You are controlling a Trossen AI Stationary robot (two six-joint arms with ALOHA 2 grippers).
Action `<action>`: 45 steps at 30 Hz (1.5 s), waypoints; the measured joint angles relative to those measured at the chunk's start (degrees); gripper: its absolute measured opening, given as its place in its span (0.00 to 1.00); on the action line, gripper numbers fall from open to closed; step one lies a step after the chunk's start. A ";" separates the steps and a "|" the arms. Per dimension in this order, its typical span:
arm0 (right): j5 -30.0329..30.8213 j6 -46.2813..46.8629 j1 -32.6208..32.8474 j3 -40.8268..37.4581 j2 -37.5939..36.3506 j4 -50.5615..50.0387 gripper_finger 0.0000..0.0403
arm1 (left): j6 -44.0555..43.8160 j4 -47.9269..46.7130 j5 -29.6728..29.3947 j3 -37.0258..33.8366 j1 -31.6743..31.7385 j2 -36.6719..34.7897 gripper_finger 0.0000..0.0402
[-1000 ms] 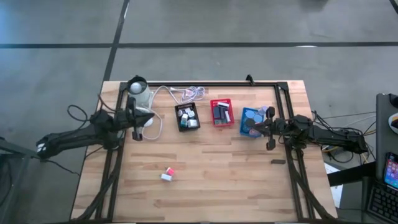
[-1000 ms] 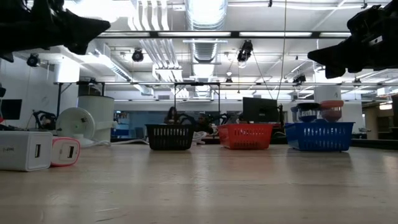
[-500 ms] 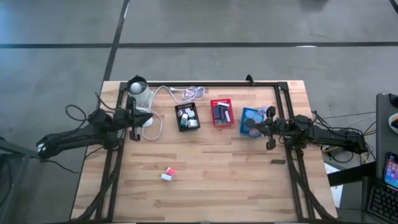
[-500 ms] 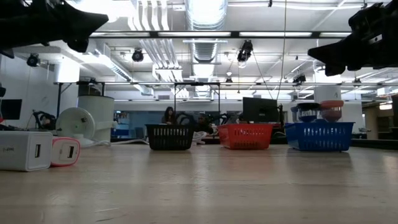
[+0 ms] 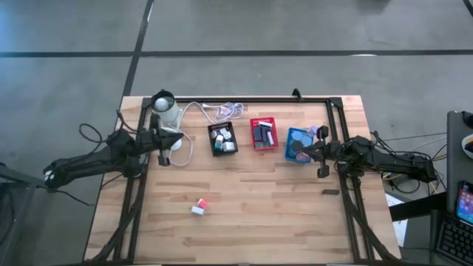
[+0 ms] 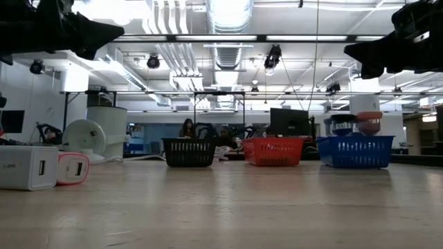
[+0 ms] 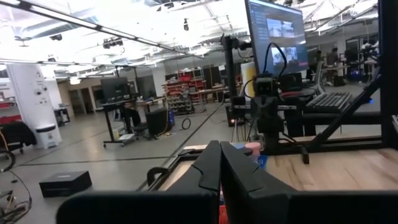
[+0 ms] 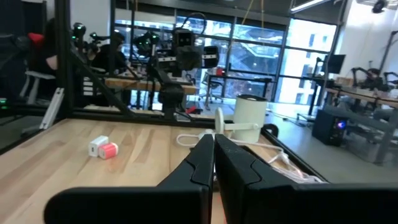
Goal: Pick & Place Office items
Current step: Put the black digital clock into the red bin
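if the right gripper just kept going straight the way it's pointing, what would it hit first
Probably nothing near: the shut right gripper points across above the blue tray toward the left gripper. Depth is unclear.

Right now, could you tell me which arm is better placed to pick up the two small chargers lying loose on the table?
Probably the left. The left gripper hovers nearer the chargers, which lie left of centre. The right gripper, also shut, hangs by the blue tray, farther away.

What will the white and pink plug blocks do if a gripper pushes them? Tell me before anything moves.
The white block and pink block look boxy and sit flat on the table, so they would probably slide, not roll. They look stiff. They sit side by side, so a push on one may shove the other.
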 joint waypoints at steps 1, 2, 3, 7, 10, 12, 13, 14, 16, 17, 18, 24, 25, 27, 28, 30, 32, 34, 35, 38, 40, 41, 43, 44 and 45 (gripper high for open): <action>-0.55 0.02 0.00 0.00 0.00 -0.08 0.02 | -0.14 -0.03 0.00 0.00 0.01 0.00 0.01; -1.11 0.03 0.00 0.00 0.00 -0.08 0.02 | -0.51 -0.01 0.00 0.00 -0.01 0.00 0.01; -1.72 0.03 0.00 0.00 0.00 -0.06 0.02 | -0.98 -0.06 0.02 0.00 0.01 0.02 0.01; -2.54 -0.17 0.00 0.00 0.00 0.00 0.02 | -1.67 -1.89 3.76 0.47 0.00 0.09 0.01; -2.54 -0.15 0.00 0.00 0.00 0.04 0.02 | -1.74 -2.22 4.22 1.06 -0.01 0.06 0.01; -2.54 -0.10 -0.01 0.00 0.00 0.08 0.02 | -1.74 -2.30 4.18 1.11 -0.01 0.04 0.01; -2.55 -0.10 0.00 0.00 0.00 0.30 0.02 | -1.74 -2.35 4.19 1.11 -0.01 0.07 0.01; -2.57 0.01 0.00 -0.02 0.00 0.83 0.02 | -1.61 -2.33 4.17 1.11 -0.01 0.07 0.01; -2.63 0.09 0.00 0.00 0.00 2.29 0.02 | -1.43 -2.31 4.04 1.11 -0.01 0.07 0.02; -2.67 0.52 0.00 -0.02 -0.02 2.81 0.02 | -1.49 -2.32 4.03 1.10 -0.01 0.07 0.02; -2.71 1.20 0.00 0.00 -0.02 3.14 0.02 | -1.56 -2.31 4.04 1.09 -0.01 0.07 0.02; -2.78 7.29 0.24 2.65 0.39 2.50 0.02 | -0.36 -2.38 3.45 1.14 -0.01 -0.51 0.03; -2.81 8.03 0.70 4.41 0.81 0.77 0.02 | -0.37 -2.38 3.01 1.40 -0.01 -0.63 0.03; -2.13 8.80 1.88 8.70 2.40 -3.86 0.02 | -0.70 -2.09 2.39 1.77 -0.01 -0.90 0.03; -0.98 9.14 2.61 11.14 3.74 -6.45 0.02 | -0.76 -2.25 2.38 1.85 -0.01 -1.09 0.03; 1.81 10.23 4.35 16.53 7.15 -12.77 0.02 | -0.78 -2.33 2.37 1.92 0.00 -1.18 0.03; 4.53 11.87 6.38 22.28 11.59 -19.55 0.02 | -0.10 -2.37 2.38 2.13 0.01 -1.29 0.03; 7.12 14.90 8.73 28.21 16.93 -27.21 0.02 | 0.50 -2.32 2.40 2.44 -0.01 -1.36 0.03; 8.34 16.49 10.07 31.15 19.74 -31.68 0.02 | 0.94 -2.31 2.39 2.51 -0.01 -1.36 0.03; 12.29 21.69 14.41 39.23 28.59 -46.28 0.02 | 1.99 -2.29 2.40 2.56 0.01 -1.36 0.03; 13.20 25.59 17.55 43.62 33.83 -54.04 0.02 | 3.07 -2.13 2.40 2.56 0.00 -1.36 0.03; 13.34 27.56 19.09 45.51 36.34 -57.38 0.02 | 3.39 -2.07 2.40 2.56 0.01 -1.36 0.03; 13.44 31.42 22.22 48.83 40.81 -63.08 0.02 | 4.03 -2.07 2.43 2.56 -0.01 -1.36 0.03; 13.51 33.71 23.79 50.13 42.79 -65.85 0.02 | 4.23 -2.07 2.43 2.56 0.01 -1.36 0.03; 13.74 36.29 25.27 51.21 44.56 -68.33 0.02 | 4.29 -2.07 2.45 2.56 -0.01 -1.36 0.03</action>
